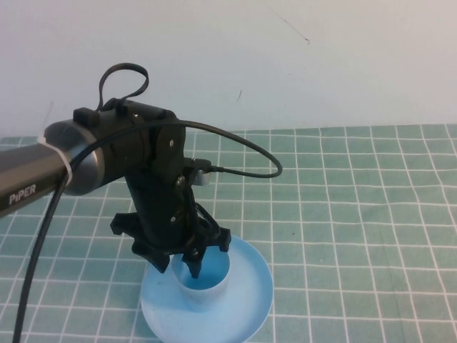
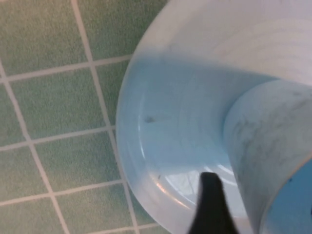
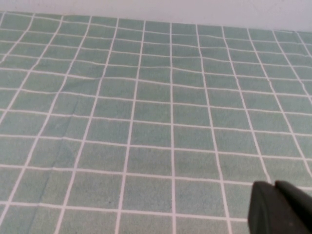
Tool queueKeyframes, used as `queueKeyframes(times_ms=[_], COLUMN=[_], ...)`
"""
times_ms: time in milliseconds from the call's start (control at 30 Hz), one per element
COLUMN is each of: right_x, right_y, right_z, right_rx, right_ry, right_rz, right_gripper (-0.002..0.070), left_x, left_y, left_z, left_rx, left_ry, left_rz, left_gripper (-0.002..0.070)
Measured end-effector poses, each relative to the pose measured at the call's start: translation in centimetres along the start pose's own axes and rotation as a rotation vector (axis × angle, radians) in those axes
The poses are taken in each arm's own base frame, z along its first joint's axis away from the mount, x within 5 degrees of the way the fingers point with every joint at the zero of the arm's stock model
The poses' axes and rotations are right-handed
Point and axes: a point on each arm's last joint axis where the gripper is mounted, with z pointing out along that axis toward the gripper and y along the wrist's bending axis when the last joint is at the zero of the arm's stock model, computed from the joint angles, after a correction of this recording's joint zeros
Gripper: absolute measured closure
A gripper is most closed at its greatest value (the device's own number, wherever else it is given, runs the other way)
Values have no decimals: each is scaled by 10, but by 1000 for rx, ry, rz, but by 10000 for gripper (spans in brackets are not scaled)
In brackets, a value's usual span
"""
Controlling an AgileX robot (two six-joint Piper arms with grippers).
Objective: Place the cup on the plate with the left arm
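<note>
over the plate (image 1: 246, 300) my left gripper (image 1: 187, 263) straddles the upright cup (image 1: 203, 284) wall, one finger inside, opening; cup directly below. right gripper (image 3: 280, 207) elsewhere, shut on nothing.

A: How much of the cup (image 1: 203, 280) shows from above?
B: The left hand (image 1: 187, 261) covers its far rim, and the frame edge cuts off the plate (image 1: 246, 300).
A: And the right hand (image 3: 280, 207)?
B: Only a dark corner; it's shut on nothing.
</note>
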Motion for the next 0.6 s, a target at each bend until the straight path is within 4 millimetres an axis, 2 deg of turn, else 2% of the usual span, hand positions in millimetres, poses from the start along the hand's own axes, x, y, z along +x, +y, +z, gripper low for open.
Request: queueKeyframes(times_ms=[100,167,267,333,433,500,600], right_x=[0,0,0,0,0,0,0], right_y=[0,0,0,0,0,0,0], right_z=[0,0,0,0,0,0,0], right_rx=[0,0,0,0,0,0,0], right_ry=[0,0,0,0,0,0,0], right_rz=[0,0,0,0,0,0,0], right_gripper=[678,678,678,678,678,678,678], left_x=[0,-3,-9,-7,4,17,43], left_y=[-1,-3,-8,-11,-13,-12,-9], left_z=[-7,-17,-42,-65,-114,-149,-190], left_rx=[-8,-9,31,72,129,166,224], left_ry=[31,41,-20,-77,-207,-301,-405], left_rz=[11,50,98,112,125,139,169], left_gripper=[194,151,127,121,119,118,118])
